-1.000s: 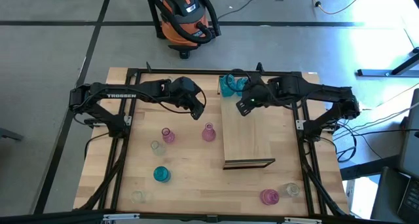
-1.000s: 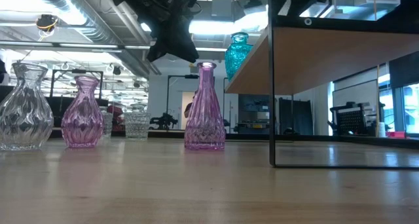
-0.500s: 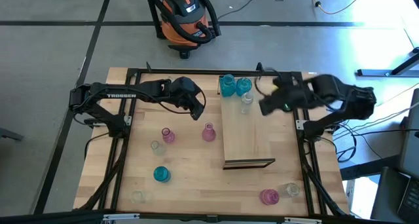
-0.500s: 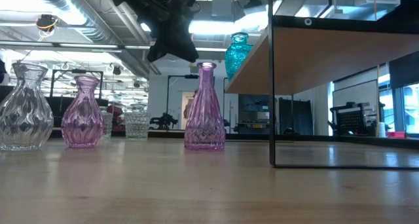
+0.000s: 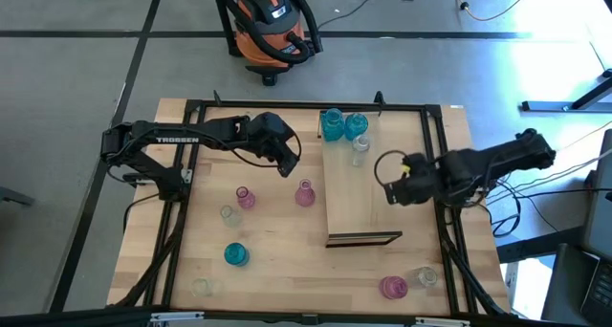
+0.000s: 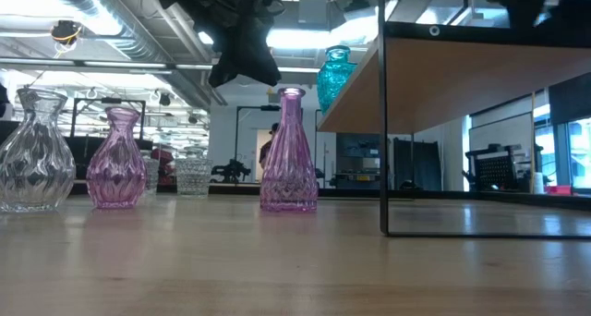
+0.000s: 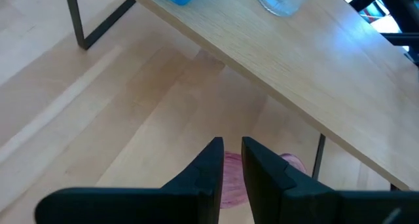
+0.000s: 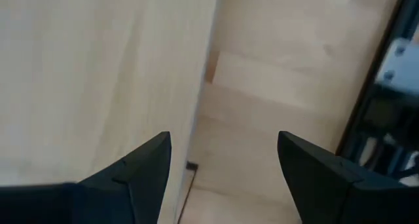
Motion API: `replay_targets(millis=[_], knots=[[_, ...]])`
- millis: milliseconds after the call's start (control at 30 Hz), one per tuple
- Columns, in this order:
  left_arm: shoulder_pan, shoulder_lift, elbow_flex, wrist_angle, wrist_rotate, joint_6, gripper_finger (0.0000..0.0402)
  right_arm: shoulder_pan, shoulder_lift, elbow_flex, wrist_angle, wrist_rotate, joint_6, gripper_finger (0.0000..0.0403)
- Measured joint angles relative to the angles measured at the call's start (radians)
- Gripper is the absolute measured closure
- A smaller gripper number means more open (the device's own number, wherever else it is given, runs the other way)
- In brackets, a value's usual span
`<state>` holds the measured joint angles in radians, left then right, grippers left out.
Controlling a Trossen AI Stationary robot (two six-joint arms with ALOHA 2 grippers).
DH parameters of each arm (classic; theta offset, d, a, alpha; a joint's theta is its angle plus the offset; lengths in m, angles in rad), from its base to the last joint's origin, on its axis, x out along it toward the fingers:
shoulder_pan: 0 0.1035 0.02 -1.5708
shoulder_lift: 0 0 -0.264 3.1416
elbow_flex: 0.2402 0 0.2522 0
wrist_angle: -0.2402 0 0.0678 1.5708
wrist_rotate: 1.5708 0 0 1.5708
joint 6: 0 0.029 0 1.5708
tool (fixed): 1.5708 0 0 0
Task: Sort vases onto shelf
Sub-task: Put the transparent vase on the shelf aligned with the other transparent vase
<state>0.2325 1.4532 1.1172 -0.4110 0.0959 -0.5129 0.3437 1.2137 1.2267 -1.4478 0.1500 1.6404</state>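
Note:
The shelf (image 5: 361, 188) is a light-wood board on thin black legs, with a dark edge at its near end. Two teal vases (image 5: 332, 124) and a clear vase (image 5: 360, 147) stand at its far end. Pink vases (image 5: 304, 192) (image 5: 245, 197), a clear vase (image 5: 228, 214) and a teal vase (image 5: 235, 254) stand on the tabletop left of it. My left gripper (image 5: 285, 161) hangs shut above the pink vase (image 7: 229, 181) beside the shelf. My right gripper (image 5: 392, 189) is open and empty over the shelf's right edge (image 8: 200, 86).
A pink vase (image 5: 393, 287) and a clear vase (image 5: 426, 276) stand near the front right. A clear vase (image 5: 199, 287) stands at the front left. Black frame rails (image 5: 172, 222) run along the table's sides. An orange vacuum (image 5: 273, 26) stands on the floor beyond.
My right gripper has drawn away from the clear vase at the shelf's far end, going toward the table's right edge and then its near edge. The clear vase now stands uncovered on the shelf beside the two teal vases.

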Motion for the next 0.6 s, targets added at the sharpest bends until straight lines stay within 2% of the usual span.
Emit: replay_targets(millis=[433,600], knots=[[0.0,0.0,0.0,-0.028,0.037,0.026,0.0353,0.029,0.016,-0.145,0.053,-0.103,0.081,0.0139],[0.0,0.0,0.0,-0.034,0.04,0.028,0.0353,0.029,0.028,-0.174,0.132,-0.112,0.083,0.0139]])
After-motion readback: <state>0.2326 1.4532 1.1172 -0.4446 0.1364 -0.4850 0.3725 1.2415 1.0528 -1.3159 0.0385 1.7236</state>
